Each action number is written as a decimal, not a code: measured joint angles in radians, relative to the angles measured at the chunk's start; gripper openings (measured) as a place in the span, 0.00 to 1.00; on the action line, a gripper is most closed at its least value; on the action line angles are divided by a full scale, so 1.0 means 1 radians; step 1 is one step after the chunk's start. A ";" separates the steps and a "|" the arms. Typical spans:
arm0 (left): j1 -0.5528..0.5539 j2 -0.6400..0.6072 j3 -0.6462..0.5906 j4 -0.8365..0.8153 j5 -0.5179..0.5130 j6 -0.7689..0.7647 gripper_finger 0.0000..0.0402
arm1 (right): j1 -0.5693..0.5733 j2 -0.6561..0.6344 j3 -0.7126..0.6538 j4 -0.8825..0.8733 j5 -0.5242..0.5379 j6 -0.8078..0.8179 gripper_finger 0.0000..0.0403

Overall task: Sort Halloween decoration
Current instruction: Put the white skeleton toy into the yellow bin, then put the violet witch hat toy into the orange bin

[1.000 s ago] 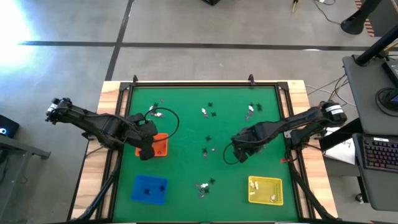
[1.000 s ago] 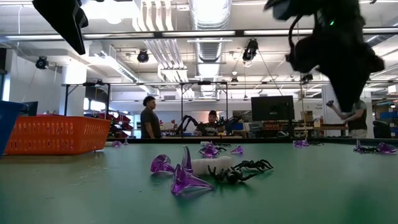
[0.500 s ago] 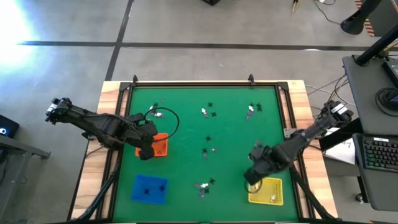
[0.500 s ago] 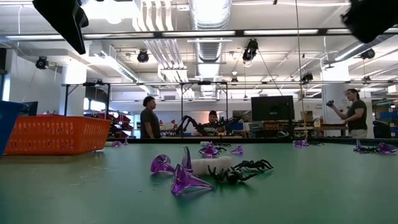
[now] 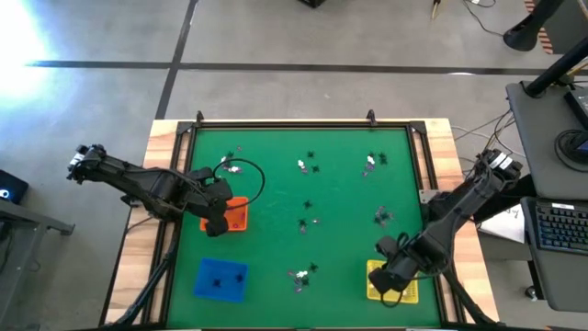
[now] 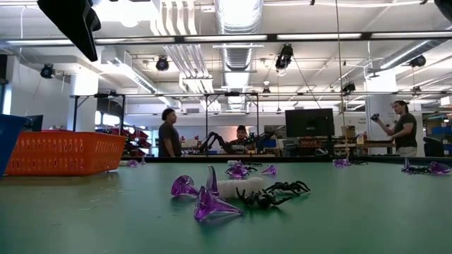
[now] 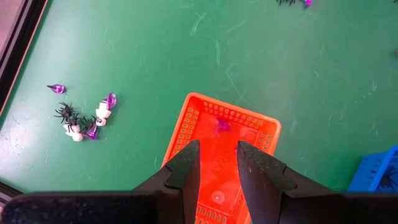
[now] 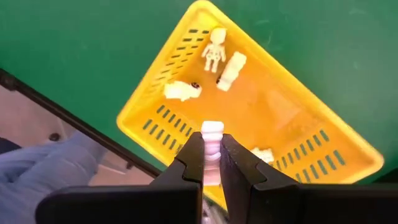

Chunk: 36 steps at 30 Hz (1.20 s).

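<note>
From above, my right gripper hangs over the yellow tray at the table's near right corner; my left gripper hovers over the orange tray by the left edge. Table-level: purple and black trinkets lie close by. My left wrist shows my fingers parted, empty, above the orange tray. My right wrist shows my fingers clenched on a white trinket above the yellow tray.

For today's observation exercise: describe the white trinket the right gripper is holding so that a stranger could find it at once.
Start at the yellow tray near the table's right front corner. Above it hangs the right gripper, shut on a small white ribbed trinket. Unlike the other white pieces lying loose in the tray, this one stands upright between the dark fingers.
</note>
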State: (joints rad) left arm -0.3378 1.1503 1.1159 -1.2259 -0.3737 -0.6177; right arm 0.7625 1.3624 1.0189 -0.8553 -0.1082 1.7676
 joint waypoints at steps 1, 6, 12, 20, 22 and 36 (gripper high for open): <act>0.000 0.000 0.000 0.000 0.000 0.000 0.22 | 0.001 0.000 -0.002 -0.001 0.002 -0.009 0.05; 0.000 0.000 0.000 0.000 0.000 0.000 0.22 | -0.002 0.000 -0.013 -0.004 0.006 -0.014 0.09; 0.000 0.000 0.000 0.001 0.000 0.000 0.22 | -0.001 0.000 -0.018 -0.010 0.009 -0.025 0.23; 0.000 0.000 0.000 0.004 0.000 0.008 0.22 | -0.002 0.000 -0.019 -0.007 0.090 -0.021 0.30; 0.000 0.000 0.000 0.005 0.000 0.007 0.22 | -0.002 0.000 -0.019 -0.007 0.091 -0.021 0.30; 0.001 0.080 0.000 0.209 -0.011 0.007 0.22 | -0.044 0.000 -0.020 -0.008 0.274 -0.082 0.27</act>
State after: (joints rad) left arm -0.3367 1.2298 1.1160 -1.0168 -0.3849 -0.6106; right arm 0.7185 1.3628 0.9993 -0.8631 0.1656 1.6855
